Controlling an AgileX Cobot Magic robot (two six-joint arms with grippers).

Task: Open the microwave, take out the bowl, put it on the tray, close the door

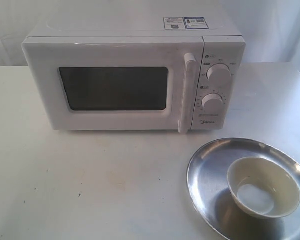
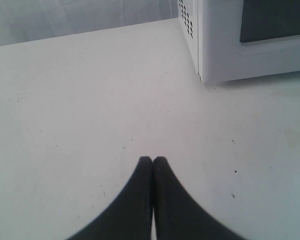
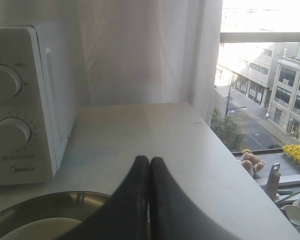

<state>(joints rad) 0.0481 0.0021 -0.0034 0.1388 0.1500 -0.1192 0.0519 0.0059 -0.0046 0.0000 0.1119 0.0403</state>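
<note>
The white microwave stands at the back of the table with its door shut and its bar handle upright. The cream bowl sits upright inside the steel tray at the front right. Neither arm shows in the exterior view. My left gripper is shut and empty over bare table, well short of the microwave's left front corner. My right gripper is shut and empty, in front of the tray, with the microwave's knobs farther ahead to the left. The bowl's rim shows there.
White table surface spreads in front of the microwave. A white curtain hangs behind. The table's right edge drops off by a window with clutter beyond.
</note>
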